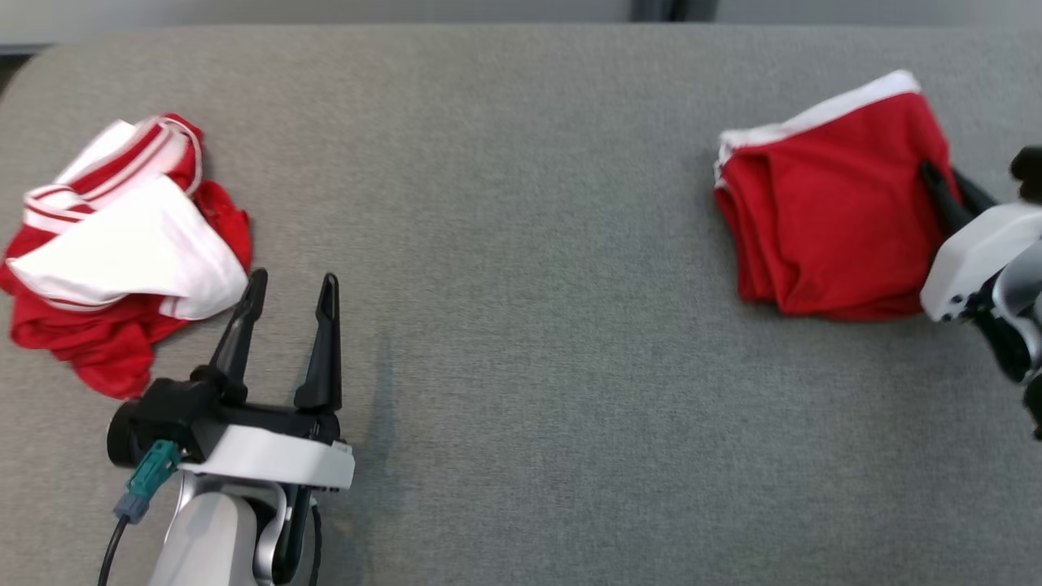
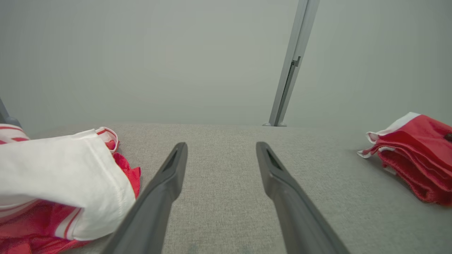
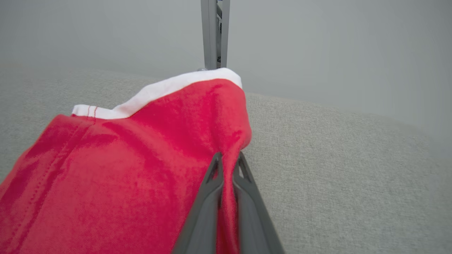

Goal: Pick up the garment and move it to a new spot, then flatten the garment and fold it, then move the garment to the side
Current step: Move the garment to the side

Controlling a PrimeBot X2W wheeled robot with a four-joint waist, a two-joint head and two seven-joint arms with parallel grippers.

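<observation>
The right end effector (image 3: 227,159) is pinched tight on the folded red garment (image 1: 822,220) at 2 o'clock on the counter (image 1: 521,342) — the move-aside step, I'd say. Next calls for a gentle slide, folds kept intact. The left end effector (image 1: 291,286) gapes wide, empty.

folded garment (image 1: 830,220): table (image 1: 521,325) right | crumpled garment (image 1: 122,252): table left
</observation>
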